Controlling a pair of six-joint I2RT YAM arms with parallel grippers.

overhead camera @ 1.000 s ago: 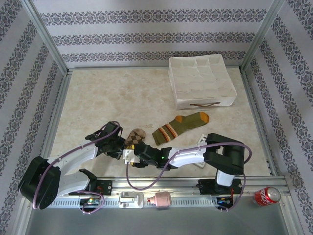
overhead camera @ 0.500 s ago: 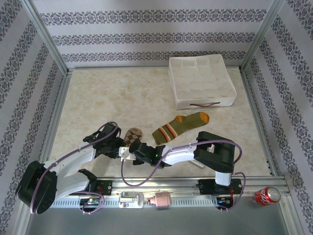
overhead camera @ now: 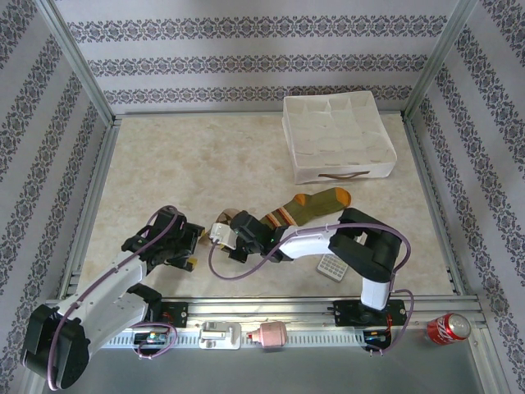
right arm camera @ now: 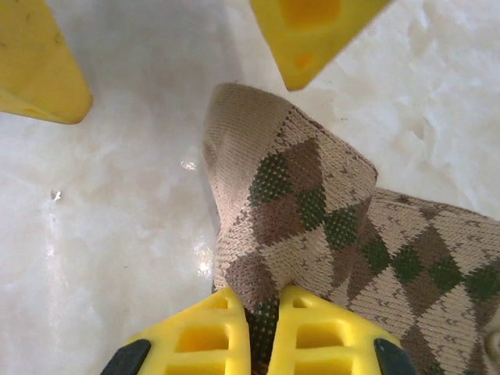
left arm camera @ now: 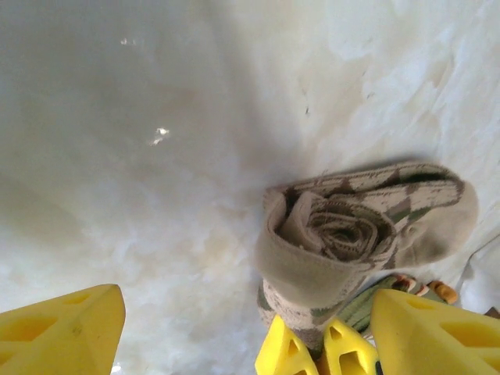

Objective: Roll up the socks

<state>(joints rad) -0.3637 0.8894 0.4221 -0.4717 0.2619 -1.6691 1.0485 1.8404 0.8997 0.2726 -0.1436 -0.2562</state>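
One sock is only partly rolled, one is not begun. The argyle sock [left arm camera: 355, 234] sits near the front of the worktop [overhead camera: 205, 164] partly wound into a fat coil; the left wrist view looks straight down its end and the spiral of layers is plain. The right hand [right arm camera: 262, 308] is clamped on it, its two yellow fingertips pressed together over the knit at the edge of the roll. The left hand [overhead camera: 193, 246] stands just beside the roll with its fingers wide apart and nothing between them. How tight the roll is I cannot tell from these angles; it may spring loose if released. The olive sock [overhead camera: 305, 208] lies flat and full length just right of the coil, touching or nearly so, orange toe pointing away – that one remains to be rolled.
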